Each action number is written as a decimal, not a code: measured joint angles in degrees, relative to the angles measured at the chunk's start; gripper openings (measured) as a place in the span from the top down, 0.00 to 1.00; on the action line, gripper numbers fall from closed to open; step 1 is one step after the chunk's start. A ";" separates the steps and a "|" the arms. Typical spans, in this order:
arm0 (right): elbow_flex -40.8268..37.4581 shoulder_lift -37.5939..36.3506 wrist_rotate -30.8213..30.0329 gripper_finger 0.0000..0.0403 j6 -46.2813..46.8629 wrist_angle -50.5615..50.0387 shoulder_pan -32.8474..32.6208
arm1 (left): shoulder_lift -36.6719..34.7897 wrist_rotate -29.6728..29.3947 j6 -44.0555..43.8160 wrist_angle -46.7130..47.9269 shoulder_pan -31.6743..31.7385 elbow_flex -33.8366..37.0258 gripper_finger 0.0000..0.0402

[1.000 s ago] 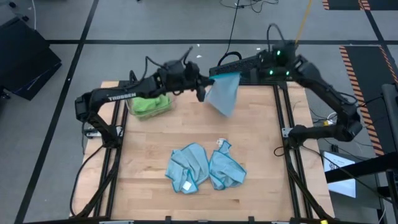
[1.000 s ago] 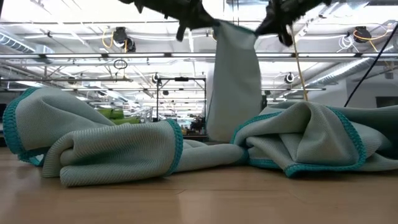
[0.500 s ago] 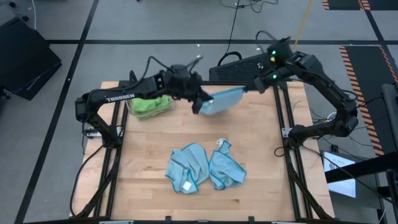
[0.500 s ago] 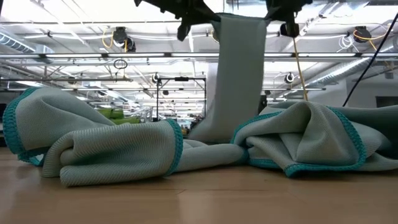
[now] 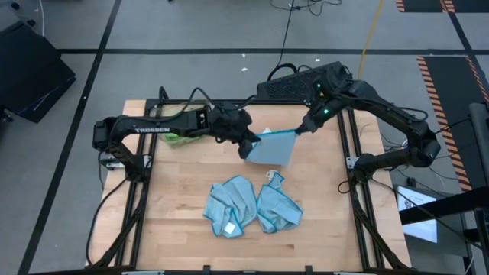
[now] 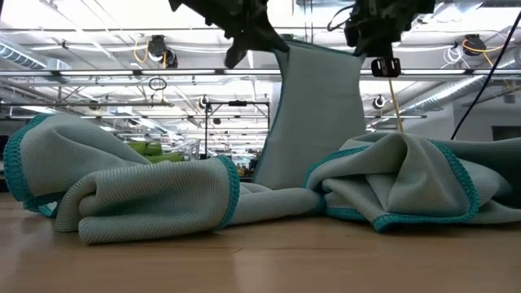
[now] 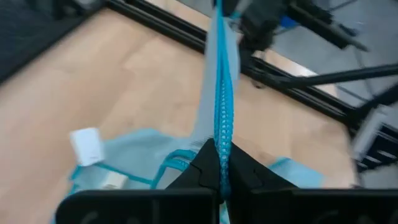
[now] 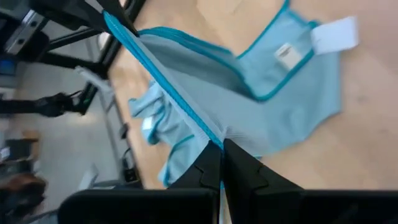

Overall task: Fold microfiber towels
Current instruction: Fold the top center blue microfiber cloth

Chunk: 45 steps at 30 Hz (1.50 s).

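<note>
The left gripper [image 5: 246, 144] and right gripper [image 5: 303, 127] each pinch a top corner of a light blue towel [image 5: 272, 147], stretching its teal edge taut above the table's [image 5: 176, 198] far half. Two crumpled blue towels [image 5: 252, 205] lie nearer, bare wood around them.

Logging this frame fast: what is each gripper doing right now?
Left gripper: shut on the light blue microfiber towel.
Right gripper: shut on the same towel's opposite corner.

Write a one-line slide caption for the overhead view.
Both hands, left and right, stretch a blue towel above two crumpled blue towels.
</note>
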<state>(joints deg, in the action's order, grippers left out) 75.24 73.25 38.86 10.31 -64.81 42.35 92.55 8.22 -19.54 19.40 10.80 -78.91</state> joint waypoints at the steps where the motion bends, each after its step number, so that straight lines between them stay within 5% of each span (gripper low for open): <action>1: 0.00 -0.02 -1.21 1.00 0.34 0.89 0.08 | 0.04 -0.99 0.49 -0.23 0.47 0.00 0.98; 9: 2.83 -0.34 -0.19 1.00 0.96 4.90 4.90 | 0.04 -2.03 4.74 -6.62 8.38 -4.88 0.99; 20: 16.12 1.01 1.83 1.00 2.17 11.61 12.76 | 0.09 -0.85 10.02 -7.33 14.55 -13.38 0.98; 34: 16.19 0.68 2.11 1.00 -2.47 -3.82 7.36 | -0.04 -2.62 5.66 8.31 3.54 -9.62 0.99; 45: -3.28 -5.02 1.66 1.00 5.22 -1.69 -5.59 | -0.11 -2.75 -5.20 4.10 -5.44 1.06 0.98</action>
<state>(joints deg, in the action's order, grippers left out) 71.97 68.24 40.52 15.53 -66.50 36.76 92.44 5.48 -24.74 23.49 5.36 -77.85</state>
